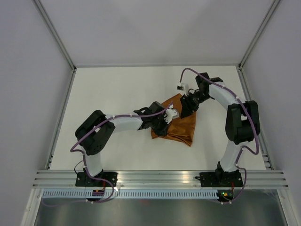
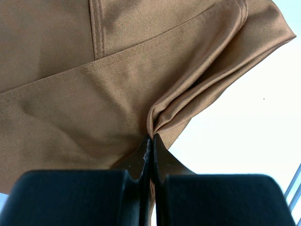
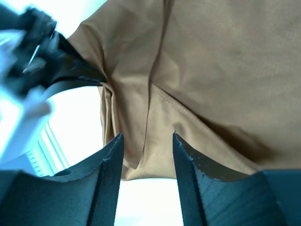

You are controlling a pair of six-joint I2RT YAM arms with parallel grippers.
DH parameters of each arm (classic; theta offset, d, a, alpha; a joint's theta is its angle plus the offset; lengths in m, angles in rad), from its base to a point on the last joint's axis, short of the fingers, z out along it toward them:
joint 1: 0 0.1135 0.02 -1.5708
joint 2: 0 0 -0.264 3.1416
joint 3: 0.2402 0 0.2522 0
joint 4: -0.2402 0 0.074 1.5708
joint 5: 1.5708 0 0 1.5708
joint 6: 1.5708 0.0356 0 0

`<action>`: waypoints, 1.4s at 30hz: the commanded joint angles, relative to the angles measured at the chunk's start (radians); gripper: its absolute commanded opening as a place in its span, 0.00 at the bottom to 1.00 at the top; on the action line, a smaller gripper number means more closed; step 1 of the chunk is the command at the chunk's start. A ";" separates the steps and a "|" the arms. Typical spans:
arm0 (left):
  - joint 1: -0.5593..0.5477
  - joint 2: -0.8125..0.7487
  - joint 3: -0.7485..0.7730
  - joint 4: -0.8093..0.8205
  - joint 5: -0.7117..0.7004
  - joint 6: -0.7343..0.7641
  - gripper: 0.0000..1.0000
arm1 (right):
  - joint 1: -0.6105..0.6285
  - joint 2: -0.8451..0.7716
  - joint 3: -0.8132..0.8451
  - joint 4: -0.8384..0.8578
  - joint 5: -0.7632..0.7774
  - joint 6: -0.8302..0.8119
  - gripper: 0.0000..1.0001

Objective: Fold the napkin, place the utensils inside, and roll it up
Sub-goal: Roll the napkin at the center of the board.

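Observation:
The rust-orange napkin point(image 1: 181, 127) lies bunched and partly folded on the white table, between the two arms. My left gripper point(image 1: 165, 123) is shut on a pinched fold at the napkin's left edge point(image 2: 162, 117). My right gripper point(image 1: 187, 107) is open over the napkin's middle, its fingers point(image 3: 113, 160) apart with the cloth edge point(image 3: 150, 155) between them. The left gripper also shows in the right wrist view point(image 3: 80, 73), pinching the cloth. The knife is not in view.
The white table point(image 1: 117, 94) is bounded by grey walls and metal rails point(image 1: 160, 178) at the near edge. A white cable connector point(image 1: 180, 86) hangs near the right wrist.

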 commanded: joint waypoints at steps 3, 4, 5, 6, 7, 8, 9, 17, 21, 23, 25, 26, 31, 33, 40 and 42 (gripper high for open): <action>0.011 0.047 0.008 -0.104 0.051 -0.036 0.02 | 0.015 -0.216 -0.211 0.242 0.035 -0.028 0.53; 0.013 0.048 0.011 -0.105 0.059 -0.039 0.02 | 0.015 -0.239 -0.239 0.270 0.029 -0.060 0.54; 0.016 0.053 0.012 -0.107 0.063 -0.040 0.02 | 0.015 -0.284 -0.302 0.287 0.024 -0.076 0.54; 0.016 0.053 0.015 -0.107 0.068 -0.042 0.02 | 0.015 -0.310 -0.336 0.310 0.018 -0.087 0.54; 0.016 0.055 0.019 -0.107 0.074 -0.045 0.02 | 0.017 -0.334 -0.371 0.333 0.017 -0.096 0.54; 0.016 0.056 0.020 -0.110 0.080 -0.045 0.02 | 0.020 -0.386 -0.435 0.381 0.018 -0.113 0.54; 0.020 0.059 0.020 -0.108 0.085 -0.046 0.02 | 0.023 -0.411 -0.468 0.417 0.018 -0.105 0.54; 0.025 0.081 0.037 -0.113 0.105 -0.050 0.02 | 0.039 -0.608 -0.687 0.647 0.043 -0.093 0.57; 0.026 0.088 0.043 -0.118 0.108 -0.051 0.02 | 0.116 -0.664 -0.753 0.689 0.087 -0.110 0.60; 0.028 0.093 0.046 -0.121 0.109 -0.050 0.02 | 0.154 -0.689 -0.796 0.719 0.125 -0.110 0.60; 0.028 0.097 0.051 -0.125 0.111 -0.051 0.02 | 0.210 -0.707 -0.825 0.739 0.147 -0.105 0.60; 0.028 0.097 0.051 -0.124 0.110 -0.048 0.02 | 0.228 -0.711 -0.830 0.742 0.156 -0.104 0.60; 0.028 0.105 0.057 -0.133 0.113 -0.048 0.02 | 0.302 -0.691 -0.842 0.773 0.196 -0.093 0.60; 0.028 0.107 0.062 -0.133 0.113 -0.048 0.02 | 0.314 -0.680 -0.844 0.778 0.201 -0.090 0.60; 0.031 0.111 0.066 -0.142 0.111 -0.050 0.02 | 0.359 -0.623 -0.864 0.804 0.247 -0.096 0.61; 0.031 0.113 0.066 -0.144 0.114 -0.050 0.02 | 0.369 -0.608 -0.871 0.816 0.257 -0.103 0.60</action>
